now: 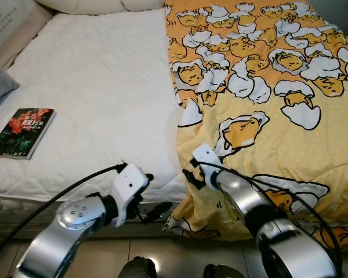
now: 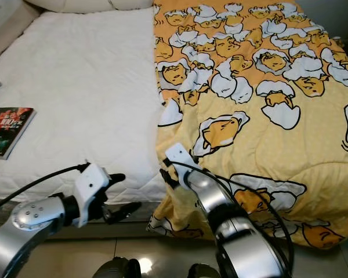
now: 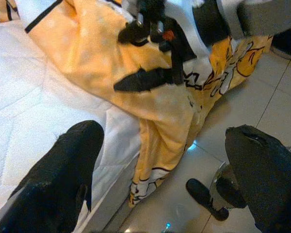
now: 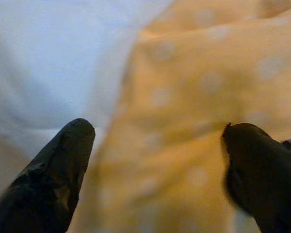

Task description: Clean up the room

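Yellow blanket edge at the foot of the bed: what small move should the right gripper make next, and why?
Probably close on the fold. The right gripper is open, its fingers straddling the yellow blanket edge beside the white mattress. The left gripper, also open, holds nothing, near the bed's foot.

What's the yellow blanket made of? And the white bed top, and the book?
The blanket looks like soft, thin printed cloth, maybe cotton: it wrinkles and droops over the bed's edge. The white bed top seems to be padded, quilted fabric, matte, with stitched lines. The book looks like a paper book with a glossy cover; it shines a little.
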`<state>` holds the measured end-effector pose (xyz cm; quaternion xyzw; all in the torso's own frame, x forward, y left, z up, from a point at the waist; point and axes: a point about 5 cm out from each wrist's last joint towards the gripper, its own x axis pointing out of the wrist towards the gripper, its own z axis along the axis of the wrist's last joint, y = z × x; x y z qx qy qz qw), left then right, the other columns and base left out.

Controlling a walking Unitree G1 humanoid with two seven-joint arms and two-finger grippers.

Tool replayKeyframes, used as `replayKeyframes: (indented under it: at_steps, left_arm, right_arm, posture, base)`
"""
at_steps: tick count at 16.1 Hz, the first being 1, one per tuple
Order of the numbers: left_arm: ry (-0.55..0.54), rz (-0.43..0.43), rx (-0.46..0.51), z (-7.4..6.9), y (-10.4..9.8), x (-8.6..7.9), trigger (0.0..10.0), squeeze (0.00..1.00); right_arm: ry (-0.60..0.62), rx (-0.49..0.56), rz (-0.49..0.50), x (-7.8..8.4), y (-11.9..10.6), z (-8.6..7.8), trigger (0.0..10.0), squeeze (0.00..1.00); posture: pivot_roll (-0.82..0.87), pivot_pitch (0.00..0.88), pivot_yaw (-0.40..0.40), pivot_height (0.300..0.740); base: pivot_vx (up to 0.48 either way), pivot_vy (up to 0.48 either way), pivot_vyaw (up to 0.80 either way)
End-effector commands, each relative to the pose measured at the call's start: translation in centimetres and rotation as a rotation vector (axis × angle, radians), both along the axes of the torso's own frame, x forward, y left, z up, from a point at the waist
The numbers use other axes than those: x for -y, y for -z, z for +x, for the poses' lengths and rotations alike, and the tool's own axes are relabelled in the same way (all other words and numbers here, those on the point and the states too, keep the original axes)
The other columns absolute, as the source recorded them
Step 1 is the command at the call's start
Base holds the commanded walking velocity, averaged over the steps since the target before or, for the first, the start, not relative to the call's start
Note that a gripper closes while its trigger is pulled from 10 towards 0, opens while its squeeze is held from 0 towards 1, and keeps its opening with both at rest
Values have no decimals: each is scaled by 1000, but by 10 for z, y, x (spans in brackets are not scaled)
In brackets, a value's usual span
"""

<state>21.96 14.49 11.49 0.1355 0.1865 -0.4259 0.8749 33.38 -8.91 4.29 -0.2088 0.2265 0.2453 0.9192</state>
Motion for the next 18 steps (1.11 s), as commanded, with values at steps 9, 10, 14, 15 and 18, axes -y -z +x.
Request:
replayKeyframes:
  at_steps: [9,10,14,15,18]
  left_arm:
    - [-39,31,-1,-18,-9,-16,10000,1000]
    - [-42,30,-2,-18,-9,-16,10000,1000]
    - [2,1,-24,-19,-12,-9,10000,1000]
    - [17,-2,-34,-21,-12,-8,10000,1000]
    - [33,4,-43,-22,-11,-7,10000,1000]
  right_arm:
    - [109,-54,57,-28,-4,5,0,0]
    - [110,-54,59,-28,-5,5,0,0]
    - [120,-68,35,-23,-2,5,0,0]
    - [119,-75,23,-22,-1,4,0,0]
    - [116,-93,4,-22,3,2,0,0]
  posture:
    - [118,191,62,740]
    - [117,191,62,740]
    - [122,194,57,740]
    - [123,197,56,740]
    - [124,204,56,740]
  base:
    - [0,0,0]
    - [0,0,0]
    - [0,0,0]
    - [0,0,0]
    - [0,0,0]
